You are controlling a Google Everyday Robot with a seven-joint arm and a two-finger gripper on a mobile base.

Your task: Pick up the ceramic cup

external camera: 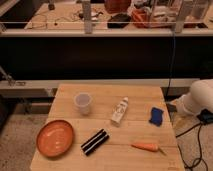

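Observation:
The ceramic cup [83,103] is small, pale and handleless. It stands upright on the left rear part of the wooden table [140,130], with its round rim facing up. A white rounded arm segment [198,98] shows at the right edge of the view, beside the table's right side and far from the cup. The gripper itself is in view.
On the table are an orange plate [55,138] at the front left, a white labelled bottle [119,110] lying in the middle, a black ribbed object [95,141], a blue sponge [156,116] and a carrot [145,147]. A cluttered bench [100,22] runs behind.

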